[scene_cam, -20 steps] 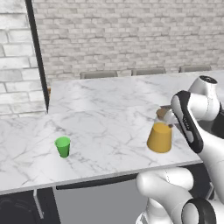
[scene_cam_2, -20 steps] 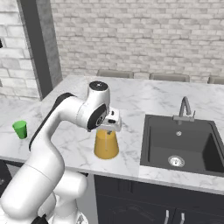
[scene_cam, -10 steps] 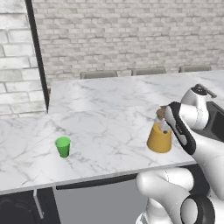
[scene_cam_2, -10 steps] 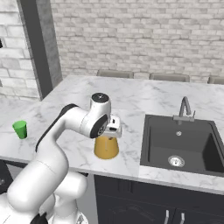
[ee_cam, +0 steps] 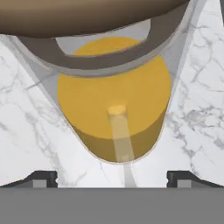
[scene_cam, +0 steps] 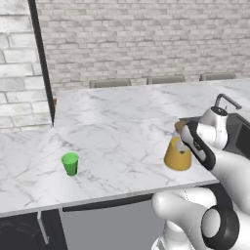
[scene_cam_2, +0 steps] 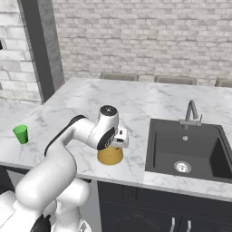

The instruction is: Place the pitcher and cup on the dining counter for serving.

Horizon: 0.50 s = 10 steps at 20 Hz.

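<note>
My claw (ee_cam: 112,177) hangs beside the pitcher (scene_cam: 177,154), at its handle side, its two dark tips set wide apart with the thin handle between them, touching nothing I can make out. The pitcher is clear, flaring to a broad base, full of orange liquid, capped by a round brown lid (ee_cam: 87,15); its thin glass handle (ee_cam: 120,135) runs down the side facing me. It stands upright near the front edge of the white, grey-veined marble bench (scene_cam: 117,141), just left of the black sink (scene_cam_2: 188,149). The cup (scene_cam: 70,163), a small smooth green tapered tumbler, stands well apart to the left.
</note>
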### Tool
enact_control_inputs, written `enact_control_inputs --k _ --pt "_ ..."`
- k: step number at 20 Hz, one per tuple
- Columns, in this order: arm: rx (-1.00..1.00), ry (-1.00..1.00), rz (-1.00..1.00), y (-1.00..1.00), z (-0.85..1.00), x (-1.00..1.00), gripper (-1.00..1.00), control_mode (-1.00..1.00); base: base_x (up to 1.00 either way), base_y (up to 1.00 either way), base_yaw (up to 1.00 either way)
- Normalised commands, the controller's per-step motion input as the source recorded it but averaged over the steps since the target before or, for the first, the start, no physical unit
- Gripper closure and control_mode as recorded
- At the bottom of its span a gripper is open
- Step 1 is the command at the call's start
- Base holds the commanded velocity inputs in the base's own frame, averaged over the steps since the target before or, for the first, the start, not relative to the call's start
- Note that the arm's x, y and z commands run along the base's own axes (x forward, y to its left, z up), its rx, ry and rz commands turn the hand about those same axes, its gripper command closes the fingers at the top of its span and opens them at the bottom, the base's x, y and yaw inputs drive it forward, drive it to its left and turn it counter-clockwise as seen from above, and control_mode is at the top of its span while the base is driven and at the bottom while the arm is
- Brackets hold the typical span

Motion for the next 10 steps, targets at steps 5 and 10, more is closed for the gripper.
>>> enact_control_inputs --k 5,10 --pt "0.05 0.0 0.0 -0.05 -0.25 0.23 1.0 -1.0 0.0 0.0 0.0" --pt "0.0 -0.02 0.0 0.0 -0.06 0.07 1.0 -1.0 0.0 0.0 0.0"
